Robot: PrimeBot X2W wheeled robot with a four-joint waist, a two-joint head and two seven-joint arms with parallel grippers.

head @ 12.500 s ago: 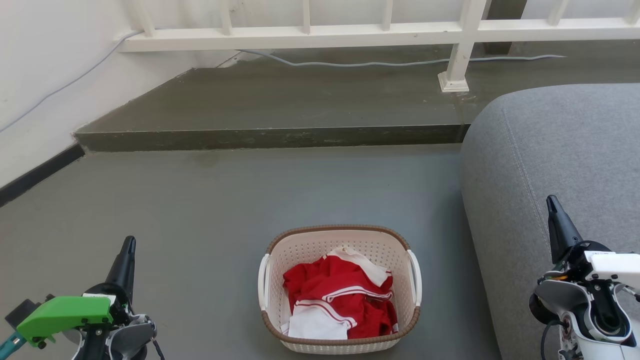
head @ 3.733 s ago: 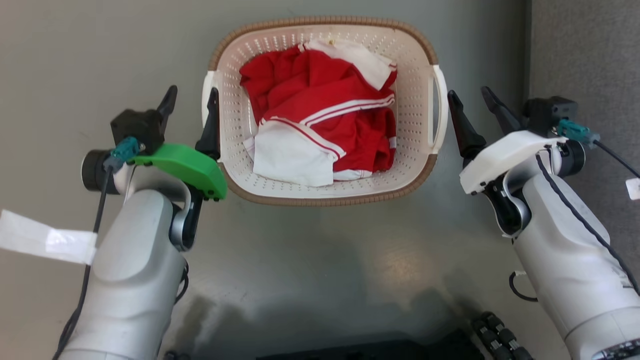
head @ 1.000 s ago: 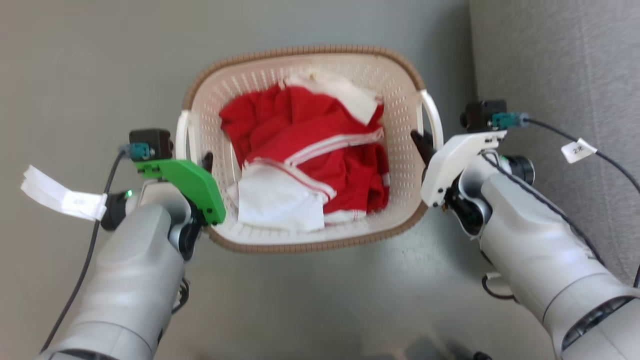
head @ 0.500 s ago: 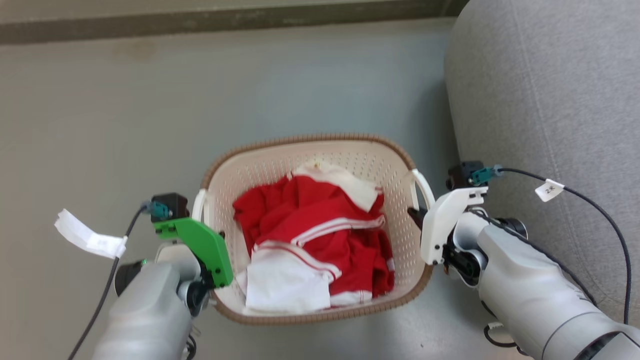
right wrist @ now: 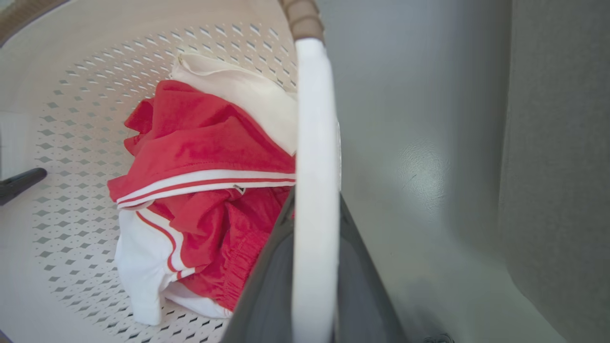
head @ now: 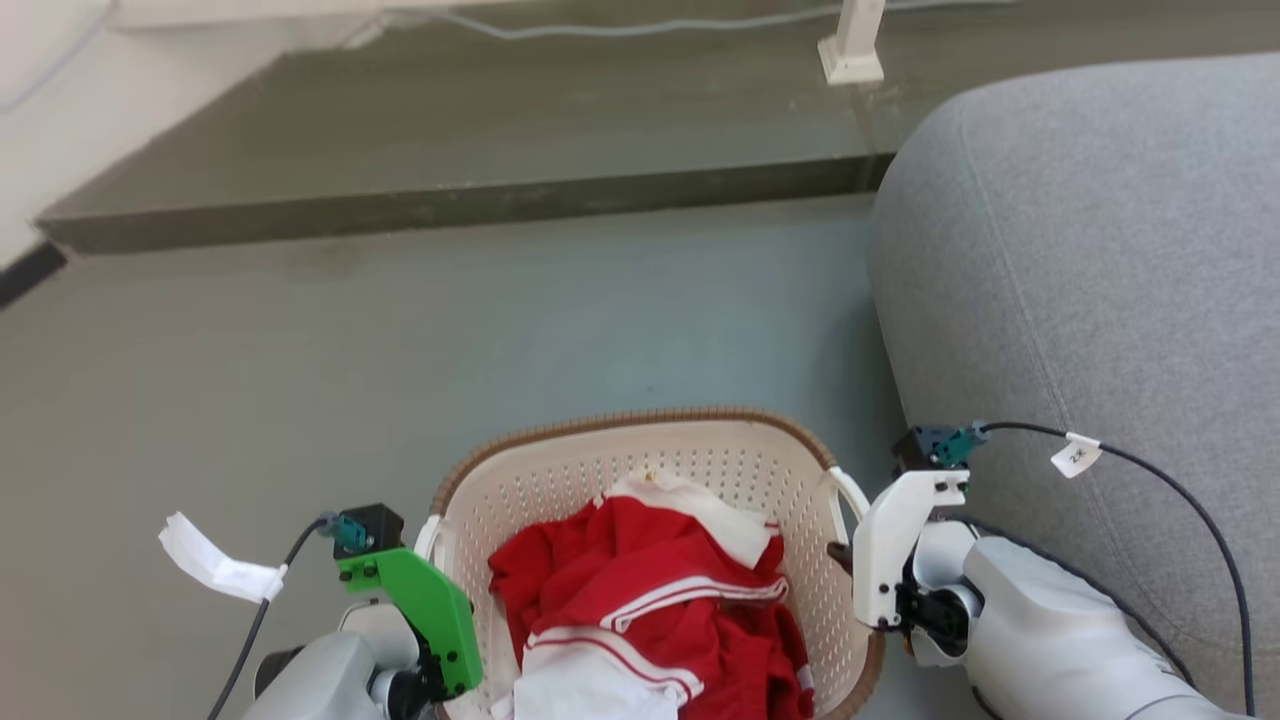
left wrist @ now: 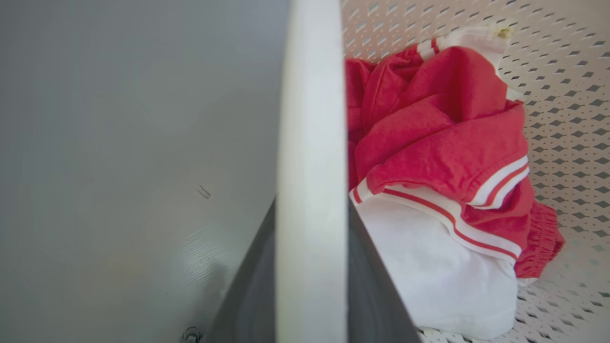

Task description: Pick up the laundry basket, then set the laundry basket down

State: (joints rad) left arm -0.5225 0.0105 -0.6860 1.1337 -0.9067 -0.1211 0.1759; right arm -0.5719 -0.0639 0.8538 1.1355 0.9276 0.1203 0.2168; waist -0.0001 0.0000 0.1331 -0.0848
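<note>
The cream perforated laundry basket [head: 640, 418] with its brown rim sits at the bottom middle of the head view, holding red and white clothes [head: 640, 600]. My left gripper [head: 432, 560], under its green cover, is shut on the basket's left white handle [left wrist: 310, 143], with dark fingers on both sides of it. My right gripper [head: 840, 555] is shut on the right white handle [right wrist: 314, 119], one finger inside the basket and one outside. The left gripper's inner fingertip [right wrist: 21, 183] shows against the far wall in the right wrist view.
A grey sofa [head: 1100, 250] rises close on the right, beside my right arm. A raised dark step [head: 450, 205] crosses the floor ahead, with a white railing post [head: 850, 50] and a cable on it. Open grey floor [head: 300, 380] lies ahead and to the left.
The head camera has tilted up, so the basket now shows lower and more of the step and sofa has come into view. Both grippers, open beside the handles earlier, stay shut on them.
</note>
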